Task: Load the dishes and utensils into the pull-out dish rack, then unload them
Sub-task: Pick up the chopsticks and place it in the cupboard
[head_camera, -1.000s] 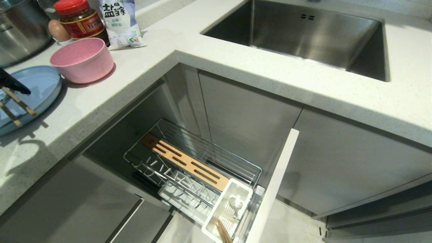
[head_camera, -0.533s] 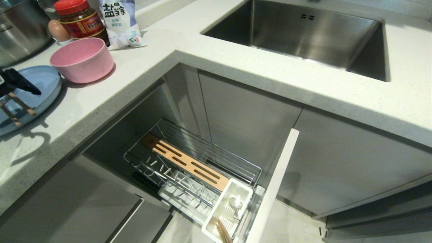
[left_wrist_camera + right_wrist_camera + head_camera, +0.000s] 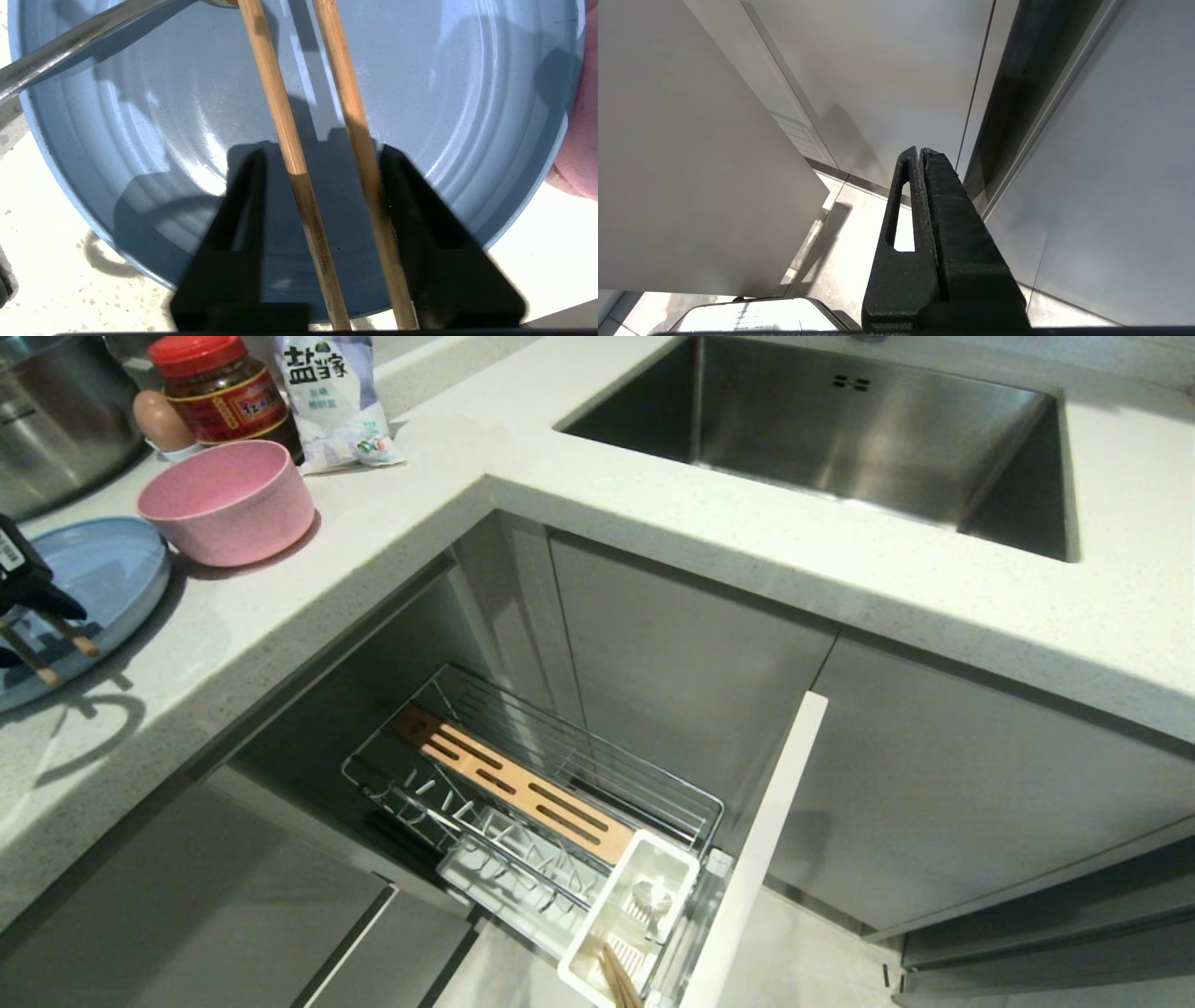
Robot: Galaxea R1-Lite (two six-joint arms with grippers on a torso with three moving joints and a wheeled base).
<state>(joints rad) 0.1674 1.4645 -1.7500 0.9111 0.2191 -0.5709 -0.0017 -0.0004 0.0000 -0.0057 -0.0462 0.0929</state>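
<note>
My left claw point(image 3: 320, 156) hangs low over the light-blue plate point(image 3: 140, 116) at the left end of the surface point(image 3: 420, 495), fingers pointing down. It is partly spread and straddles the pair of wooden chopsticks point(image 3: 289, 154) lying across the plate. One finger looks to be touching the stick nearest it, and the other stands just clear of its stick (so this is no pinch). The two sticks lie a little apart from each other between my fingers, and their ends stick out past the plate's rim toward me. A silver metal handle point(image 3: 70, 42) also lies across the plate, off to one side; I cannot tell whether it is the fork or the spoon. The pink bowl point(image 3: 229, 499) sits upright just beside the plate, with a red-lidded jar point(image 3: 219, 392), an egg point(image 3: 161, 420), a white bag point(image 3: 331, 397) and a steel pot point(image 3: 56, 420) behind it.

The pull-out dish rack point(image 3: 560, 747) stands drawn out below the surface's edge, with bare plate prongs and bare wooden strip point(image 3: 513, 784). Its white caddy point(image 3: 644, 896) holds some light-brown sticks point(image 3: 616, 980). The sink point(image 3: 840, 420) lies to the right.

My right claw point(image 3: 920, 151) is pressed together, down among the cabinet fronts above the floor.
</note>
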